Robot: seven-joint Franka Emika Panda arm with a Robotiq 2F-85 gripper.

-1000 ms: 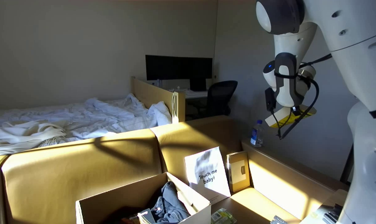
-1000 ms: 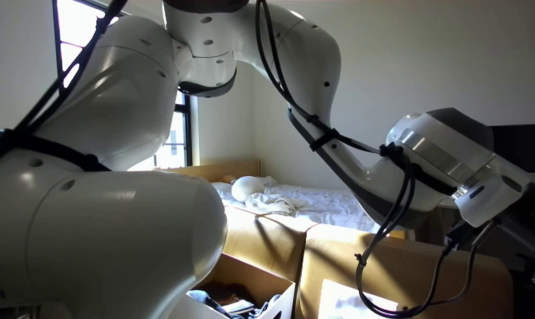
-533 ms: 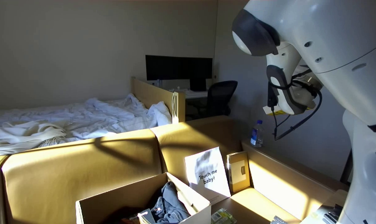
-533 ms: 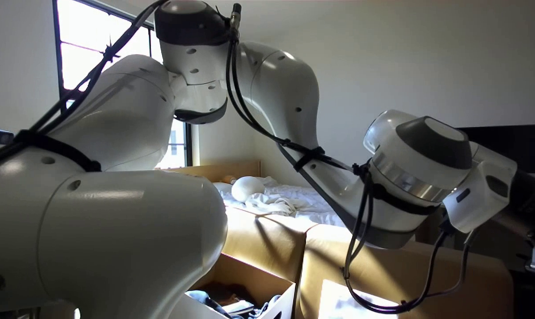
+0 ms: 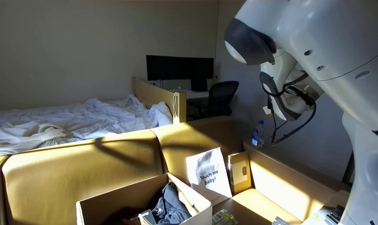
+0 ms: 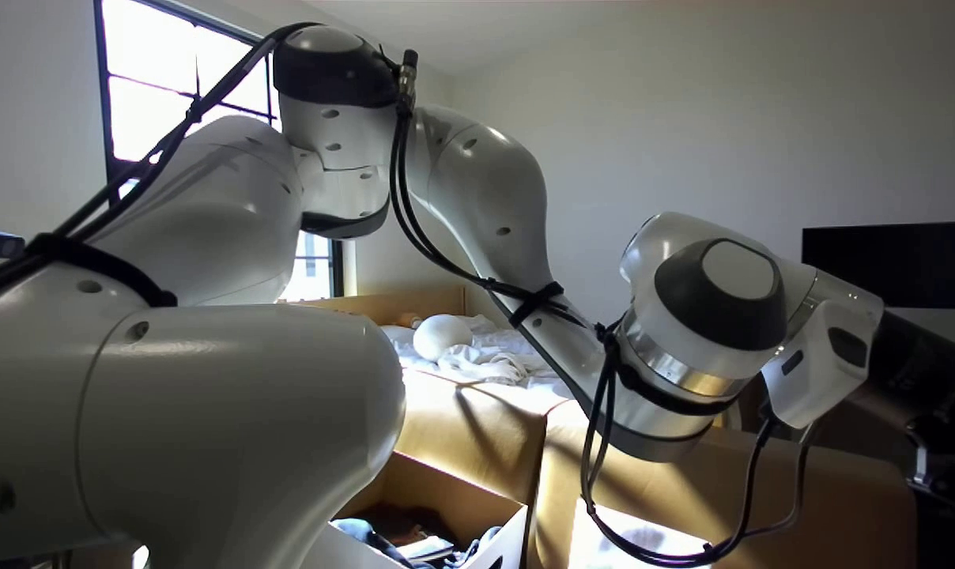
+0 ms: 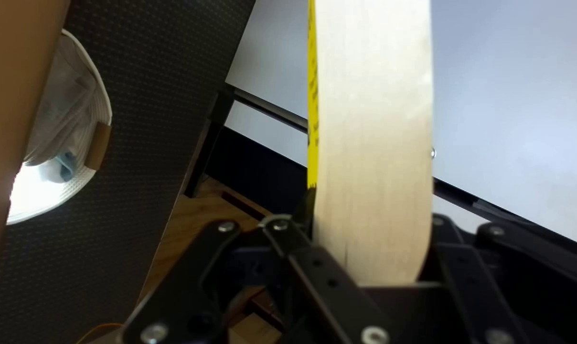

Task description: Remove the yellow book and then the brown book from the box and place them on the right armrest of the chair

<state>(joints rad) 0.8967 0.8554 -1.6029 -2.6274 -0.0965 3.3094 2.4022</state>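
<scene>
Gripper [image 7: 372,220] clamped on yellow book [image 7: 373,124], apparently higher than the armrest [image 5: 293,167]; whether squarely over it, can't tell. Placing looks like the step: centre over armrest, clear of bottle [image 5: 258,135] standing on it, lower flat, release only once armrest bears weight.

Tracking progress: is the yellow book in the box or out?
Out: the pincer grips the yellow book, whose corner shows away from the box in an exterior view.
</scene>
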